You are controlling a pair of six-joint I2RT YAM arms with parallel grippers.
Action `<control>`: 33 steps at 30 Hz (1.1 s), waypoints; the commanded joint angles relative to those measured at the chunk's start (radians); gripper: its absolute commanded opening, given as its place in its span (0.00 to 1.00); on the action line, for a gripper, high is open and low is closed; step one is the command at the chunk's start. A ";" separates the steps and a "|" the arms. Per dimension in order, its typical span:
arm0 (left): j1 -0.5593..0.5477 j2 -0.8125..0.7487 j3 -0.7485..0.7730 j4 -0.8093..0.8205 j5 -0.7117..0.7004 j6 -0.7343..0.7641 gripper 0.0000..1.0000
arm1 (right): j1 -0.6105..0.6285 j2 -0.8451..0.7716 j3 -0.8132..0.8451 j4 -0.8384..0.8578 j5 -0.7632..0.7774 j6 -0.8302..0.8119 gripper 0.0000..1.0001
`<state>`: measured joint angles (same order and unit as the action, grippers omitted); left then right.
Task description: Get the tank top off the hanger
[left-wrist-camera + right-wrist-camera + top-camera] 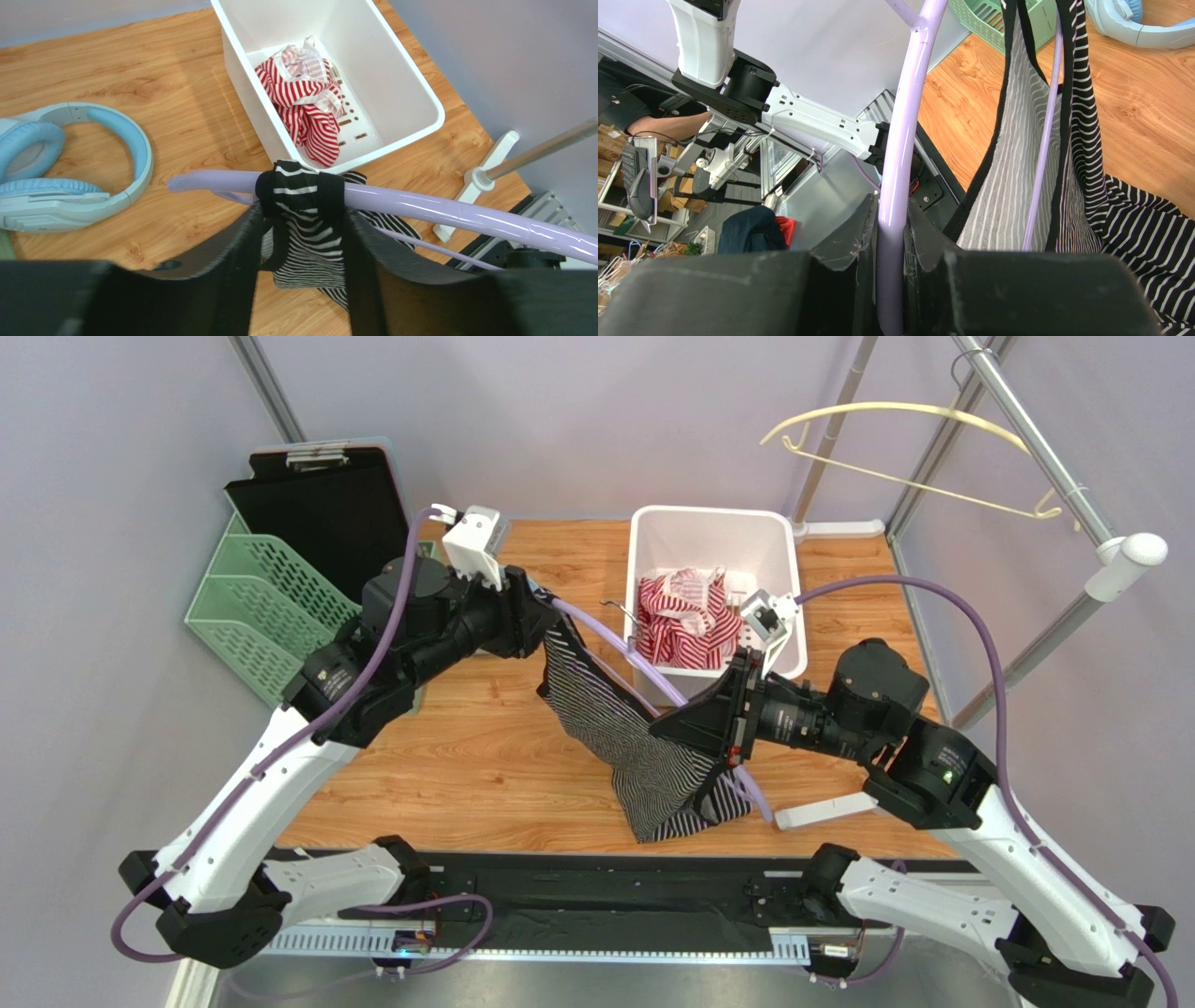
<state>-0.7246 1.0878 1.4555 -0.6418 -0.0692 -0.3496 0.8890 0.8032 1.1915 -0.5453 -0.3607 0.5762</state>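
The black-and-white striped tank top hangs on a lavender hanger held in the air over the table's middle. My left gripper is at the hanger's upper left end. In the left wrist view its jaws are closing in on both sides of the tank top's strap, where it loops over the hanger bar. My right gripper is shut on the hanger's other arm. In the right wrist view the lavender bar runs between the closed fingers, with the tank top hanging beside it.
A white bin at the back holds a red-striped garment. A green rack and a black clipboard stand at the back left. Light blue headphones lie on the wood. A cream hanger hangs on the rail at right, and its white foot rests on the table.
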 commanded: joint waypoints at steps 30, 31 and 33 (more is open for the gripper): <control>0.051 0.076 0.009 0.025 -0.015 0.017 0.00 | 0.005 -0.466 -0.158 0.004 -0.101 -0.055 0.00; 0.051 0.081 0.008 0.025 -0.011 0.014 0.00 | 0.005 -0.481 -0.162 0.025 -0.101 -0.061 0.00; 0.053 0.083 0.005 0.025 -0.006 0.011 0.00 | 0.004 -0.489 -0.167 0.047 -0.095 -0.065 0.00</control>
<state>-0.7063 1.1645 1.4670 -0.6586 0.0303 -0.3592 0.8871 0.3630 1.0176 -0.6209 -0.3679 0.5259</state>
